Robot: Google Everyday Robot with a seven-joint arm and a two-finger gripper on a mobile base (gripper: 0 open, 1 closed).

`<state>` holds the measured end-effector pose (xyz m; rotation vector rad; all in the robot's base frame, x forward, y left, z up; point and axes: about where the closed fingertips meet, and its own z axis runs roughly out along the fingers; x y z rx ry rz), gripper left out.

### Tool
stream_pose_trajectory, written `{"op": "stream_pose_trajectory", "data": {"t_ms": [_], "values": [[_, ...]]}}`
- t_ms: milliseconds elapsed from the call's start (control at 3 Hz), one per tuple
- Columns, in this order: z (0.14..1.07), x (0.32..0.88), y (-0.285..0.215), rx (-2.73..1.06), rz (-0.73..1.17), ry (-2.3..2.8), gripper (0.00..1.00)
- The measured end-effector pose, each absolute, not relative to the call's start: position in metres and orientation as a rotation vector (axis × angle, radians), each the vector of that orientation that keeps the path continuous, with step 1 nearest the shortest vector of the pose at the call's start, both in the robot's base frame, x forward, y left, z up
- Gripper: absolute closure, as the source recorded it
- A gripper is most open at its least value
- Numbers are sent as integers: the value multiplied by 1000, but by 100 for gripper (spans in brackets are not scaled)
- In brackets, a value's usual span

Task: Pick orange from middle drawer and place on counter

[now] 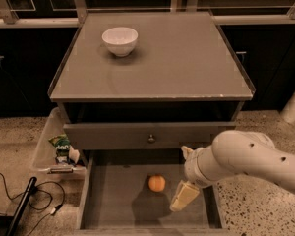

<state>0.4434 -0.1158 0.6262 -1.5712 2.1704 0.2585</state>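
The orange (pixel 157 183) lies on the bare floor of the open middle drawer (pixel 113 205), near its centre. My gripper (pixel 186 175) hangs over the right part of the drawer, just to the right of the orange and not touching it. Its fingers are apart: one pale fingertip (pixel 184 196) points down toward the drawer floor, and the other shows near the drawer front above. The gripper holds nothing. The grey counter (pixel 182 58) is the cabinet top above the drawers.
A white bowl (pixel 120 40) stands on the counter at the back left. A closed drawer front with a round knob (pixel 150 138) sits above the open drawer. A clear bin with snack packs (pixel 59 149) and cables (pixel 34 195) are on the floor at the left.
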Motion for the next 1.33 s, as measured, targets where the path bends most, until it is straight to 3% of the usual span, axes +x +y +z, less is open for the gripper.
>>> {"op": "stream_pose_trajectory", "data": {"t_ms": [667,1333], "values": [[604,491,-130,-1343,390,1882,0],[576,488,-133,-1347,421,1838,0]]}}
